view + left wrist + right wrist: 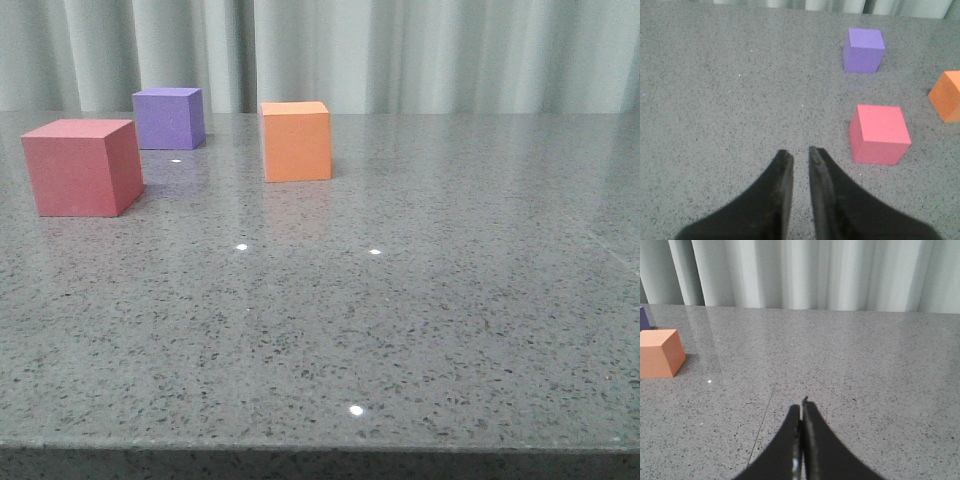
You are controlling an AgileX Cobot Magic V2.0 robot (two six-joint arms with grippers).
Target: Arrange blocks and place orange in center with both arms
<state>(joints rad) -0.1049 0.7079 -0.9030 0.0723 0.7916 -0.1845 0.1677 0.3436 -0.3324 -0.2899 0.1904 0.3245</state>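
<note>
Neither arm reaches into the front view. The left gripper (801, 156) hangs above the surface, its two black fingers pointing toward twelve o'clock, tips parted by a narrow slit and holding nothing. The right gripper (803, 406) likewise points toward twelve o'clock, its fingers pressed together along their length, tips meeting, nothing between them.

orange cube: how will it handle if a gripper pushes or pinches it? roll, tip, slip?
The orange cube sits flat on a square face, so it probably slides rather than rolls. The table looks glossy, so a push likely meets little friction. Its matte, foam-like surface suggests it is light, grippy and slightly compressible.
</note>
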